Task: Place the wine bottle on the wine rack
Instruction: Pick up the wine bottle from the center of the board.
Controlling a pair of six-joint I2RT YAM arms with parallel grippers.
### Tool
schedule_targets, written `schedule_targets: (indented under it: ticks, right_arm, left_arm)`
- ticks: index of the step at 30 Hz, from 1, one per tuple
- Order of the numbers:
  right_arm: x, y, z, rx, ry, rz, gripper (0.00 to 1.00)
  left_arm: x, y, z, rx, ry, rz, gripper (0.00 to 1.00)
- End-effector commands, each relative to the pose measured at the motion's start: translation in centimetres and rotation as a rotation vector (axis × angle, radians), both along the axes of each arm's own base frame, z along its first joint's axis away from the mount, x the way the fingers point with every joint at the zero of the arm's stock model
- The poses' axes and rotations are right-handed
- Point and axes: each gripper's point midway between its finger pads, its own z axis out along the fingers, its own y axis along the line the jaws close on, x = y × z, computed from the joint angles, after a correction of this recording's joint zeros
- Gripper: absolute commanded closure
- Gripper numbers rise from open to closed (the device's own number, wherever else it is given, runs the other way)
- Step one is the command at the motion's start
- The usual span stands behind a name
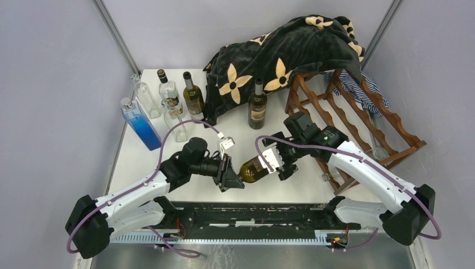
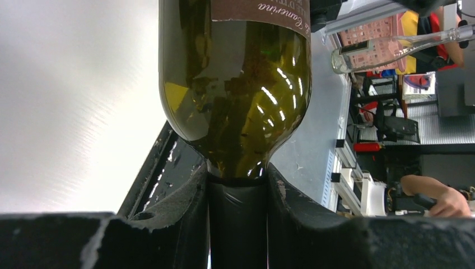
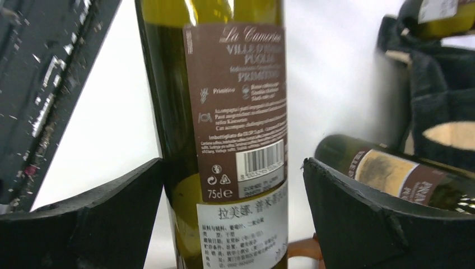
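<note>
Wine bottle, heavy, slick, breakable glass, hangs level over the table's near edge. Left gripper clamps its neck; right gripper stands open around the body, not holding it.

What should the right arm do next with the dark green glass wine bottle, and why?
Probably back the right pincer off the dark green glass wine bottle. Its jaws stand open around the labelled body, a gap showing on one side, while the left pincer clamps the neck, so that arm alone holds it.
</note>
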Motion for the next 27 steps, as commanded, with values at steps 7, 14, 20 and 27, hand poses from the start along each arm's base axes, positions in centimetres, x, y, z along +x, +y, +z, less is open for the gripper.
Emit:
schedule_targets:
  ticks: [7, 14, 20, 27]
  right_arm:
    - [-3.3, 2.2, 8.5, 0.154, 0.082, 0.166, 0.02]
    - [-3.0, 2.6, 11.4, 0.208, 0.082, 0.128, 0.02]
    - [-1.2, 2.5, 14.7, 0.263, 0.016, 0.028, 0.02]
    - [1.5, 1.7, 16.7, 0.338, -0.041, -0.127, 0.02]
  left_arm:
    - [0.5, -0.5, 3.0, -0.151, -0.115, 0.031, 0.98]
    - [0.5, -1.7, 4.0, -0.182, -0.173, 0.062, 0.98]
    - [0.6, -4.5, 3.8, -0.136, -0.265, 0.100, 0.98]
    - [2.0, -7.7, 3.9, -0.141, -0.369, 0.148, 0.98]
